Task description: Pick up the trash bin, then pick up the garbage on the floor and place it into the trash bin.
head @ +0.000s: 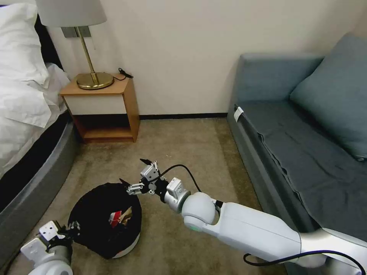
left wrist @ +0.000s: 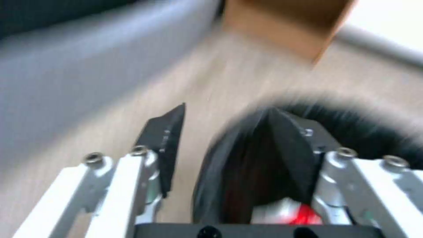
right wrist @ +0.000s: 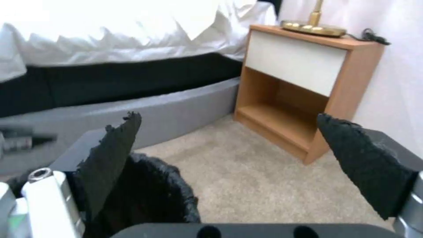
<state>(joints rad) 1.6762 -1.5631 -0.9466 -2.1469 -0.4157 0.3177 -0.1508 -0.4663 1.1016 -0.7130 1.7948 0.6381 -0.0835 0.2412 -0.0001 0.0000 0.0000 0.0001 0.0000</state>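
The trash bin (head: 88, 194), white with a black bag over its rim, stands on the carpet at the lower left. Garbage (head: 120, 217), a red wrapper and a tan piece, lies inside it, and a red scrap (left wrist: 304, 214) shows in the left wrist view. My left gripper (head: 74, 228) straddles the bin's left rim (left wrist: 220, 172). One finger (left wrist: 288, 148) is inside against the bag, the other (left wrist: 166, 142) outside, with a strip of carpet between it and the bag. My right gripper (head: 133, 171) hangs open and empty just above the far rim (right wrist: 150, 188).
A wooden nightstand (head: 103, 110) with a brass lamp (head: 90, 57) stands against the wall. The bed (head: 26, 114) runs along the left and a blue-grey sofa (head: 298, 145) along the right. Bare carpet (head: 191, 145) lies between them.
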